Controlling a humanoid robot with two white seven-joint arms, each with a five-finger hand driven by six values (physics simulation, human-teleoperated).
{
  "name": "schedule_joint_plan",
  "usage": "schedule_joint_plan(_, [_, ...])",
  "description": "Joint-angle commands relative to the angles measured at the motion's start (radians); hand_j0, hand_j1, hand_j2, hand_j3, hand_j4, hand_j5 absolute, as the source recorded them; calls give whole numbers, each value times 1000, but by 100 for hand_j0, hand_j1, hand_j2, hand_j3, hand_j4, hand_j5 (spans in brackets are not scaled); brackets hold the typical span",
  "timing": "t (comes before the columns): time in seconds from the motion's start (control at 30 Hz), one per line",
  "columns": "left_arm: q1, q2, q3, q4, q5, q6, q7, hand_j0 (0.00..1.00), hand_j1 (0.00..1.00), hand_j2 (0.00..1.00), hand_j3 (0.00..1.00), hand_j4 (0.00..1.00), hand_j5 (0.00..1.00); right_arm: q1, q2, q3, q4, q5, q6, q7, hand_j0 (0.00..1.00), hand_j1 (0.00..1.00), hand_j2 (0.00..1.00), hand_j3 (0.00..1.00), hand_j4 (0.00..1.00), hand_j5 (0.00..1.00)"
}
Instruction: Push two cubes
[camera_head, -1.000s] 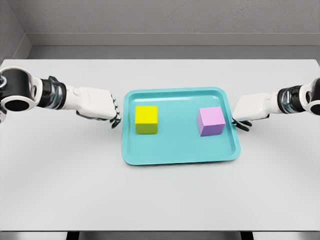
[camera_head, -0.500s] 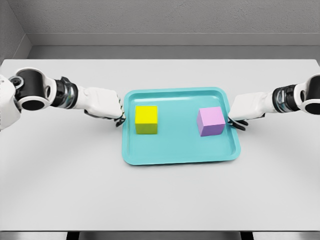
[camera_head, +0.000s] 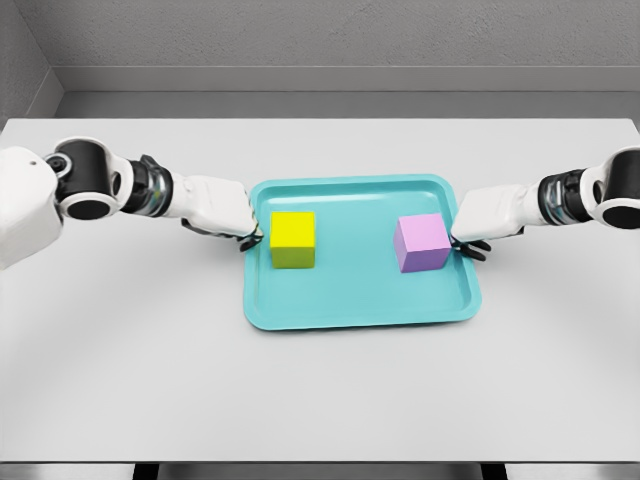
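Observation:
A yellow cube (camera_head: 293, 239) sits on the left half of a teal tray (camera_head: 360, 300), and a pink cube (camera_head: 421, 243) sits on the right half. My left hand (camera_head: 250, 238) reaches over the tray's left rim, its dark curled fingertips a little short of the yellow cube's left face. From the other side, my right hand (camera_head: 462, 243) has crossed the right rim with fingers curled, close to the pink cube's right face. Neither hand holds anything. Contact with either cube cannot be made out.
The tray lies in the middle of a white table (camera_head: 320, 390). A grey wall stands behind the table's far edge (camera_head: 320, 120).
Both hands have moved inward toward the tray. The left went right over the left rim, the right went left over the right rim. The cubes have not moved.

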Motion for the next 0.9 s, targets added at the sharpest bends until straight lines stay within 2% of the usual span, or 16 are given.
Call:
schedule_joint_plan(0.0, [0,-3,-6,8,0,-3,-3,51,51,51,51,51,51,0,0,0,0,-2,2,0,17,17,17,17,17,17])
schedule_joint_plan(0.6, [2,-15,-6,17,-2,-3,-3,50,50,50,50,50,50,-9,8,29,0,-2,2,0,17,17,17,17,17,17])
schedule_joint_plan(0.87, [-2,-13,-4,-15,7,-3,-3,51,51,51,51,51,51,-11,12,30,-2,-2,2,0,17,17,17,17,17,17])
